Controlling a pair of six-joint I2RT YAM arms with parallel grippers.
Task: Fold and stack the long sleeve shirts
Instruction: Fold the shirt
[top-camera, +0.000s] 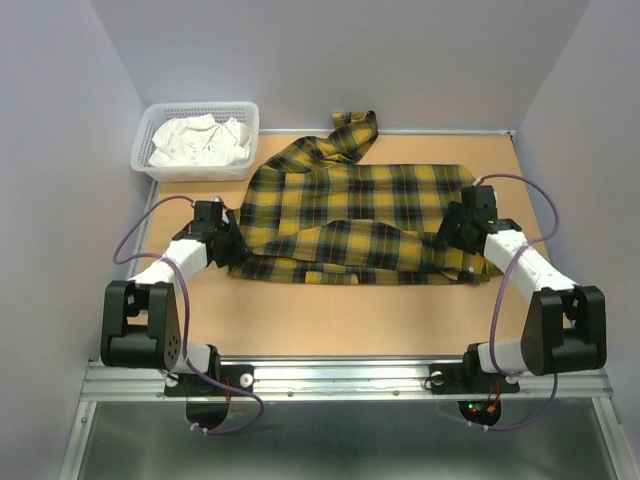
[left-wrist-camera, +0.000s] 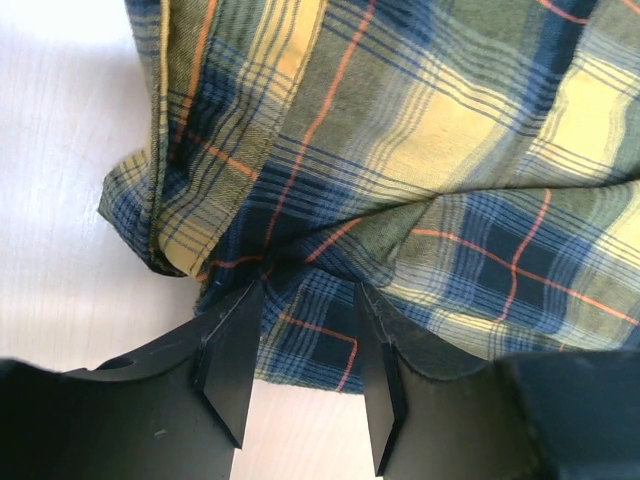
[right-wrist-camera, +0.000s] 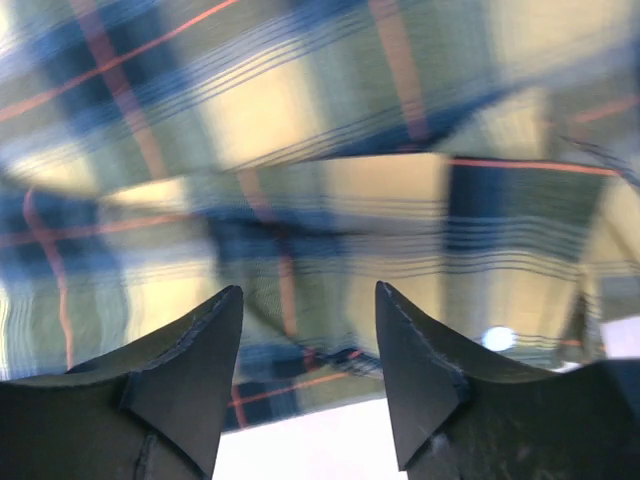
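Tan table (top-camera: 330, 320) inside grey walls, yellow plaid shirt (top-camera: 350, 200) lay spread at its centre, left gripper (left-wrist-camera: 310, 288) and right gripper (right-wrist-camera: 309, 288) at opposite ends, fingers parted astride cloth, whether clamped I could not tell.

Gripper (left-wrist-camera: 310, 288) parted, straddling bunched edge of plaid shirt (left-wrist-camera: 430, 150) on pale table (left-wrist-camera: 60, 250).

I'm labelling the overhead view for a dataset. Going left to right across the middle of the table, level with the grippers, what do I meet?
left gripper → plaid shirt → right gripper
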